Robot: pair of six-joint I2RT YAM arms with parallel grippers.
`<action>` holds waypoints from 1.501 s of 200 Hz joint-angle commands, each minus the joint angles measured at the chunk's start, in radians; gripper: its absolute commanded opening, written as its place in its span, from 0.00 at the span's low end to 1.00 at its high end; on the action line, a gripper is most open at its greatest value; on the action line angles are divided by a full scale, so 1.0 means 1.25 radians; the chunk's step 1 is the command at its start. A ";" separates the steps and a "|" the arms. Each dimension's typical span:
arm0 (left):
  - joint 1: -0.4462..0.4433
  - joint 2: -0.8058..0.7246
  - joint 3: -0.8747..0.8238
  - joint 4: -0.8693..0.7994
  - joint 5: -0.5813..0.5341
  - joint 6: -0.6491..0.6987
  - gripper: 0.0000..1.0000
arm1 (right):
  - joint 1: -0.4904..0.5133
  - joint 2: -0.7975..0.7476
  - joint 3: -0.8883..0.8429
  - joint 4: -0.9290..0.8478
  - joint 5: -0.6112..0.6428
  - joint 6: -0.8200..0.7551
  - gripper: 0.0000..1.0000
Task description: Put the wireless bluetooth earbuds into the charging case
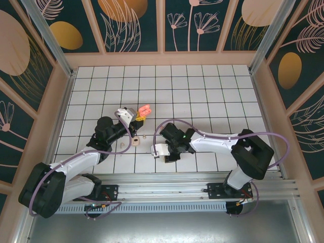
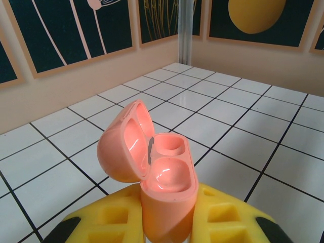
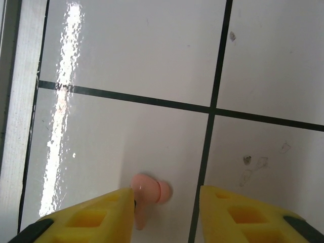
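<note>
We have right gripper part-open, straddling pink earbud at lower centre, hugging the frame-left finger, stem pointing down-frame; left gripper clamps the open charging case.

case: pink plastic, glossy, smooth
earbud: pink plastic, smooth
tiles: v. glossy w/ glare
pads: matt, foam-like

I find the far counter free up to the walls; the charging case, left arm and right arm block the middle.
</note>
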 commanded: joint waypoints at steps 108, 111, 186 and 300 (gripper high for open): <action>-0.002 -0.013 0.009 0.006 0.001 0.011 0.09 | 0.000 0.058 0.009 -0.001 -0.026 0.030 0.33; -0.001 -0.014 0.009 0.006 0.001 0.012 0.09 | 0.000 0.057 0.009 -0.001 -0.027 0.030 0.33; -0.002 -0.010 0.001 0.014 0.002 0.013 0.09 | -0.011 0.008 -0.002 0.043 -0.036 0.038 0.21; -0.001 0.093 -0.001 0.204 0.163 -0.032 0.08 | -0.180 -0.262 -0.161 0.458 -0.344 0.261 0.21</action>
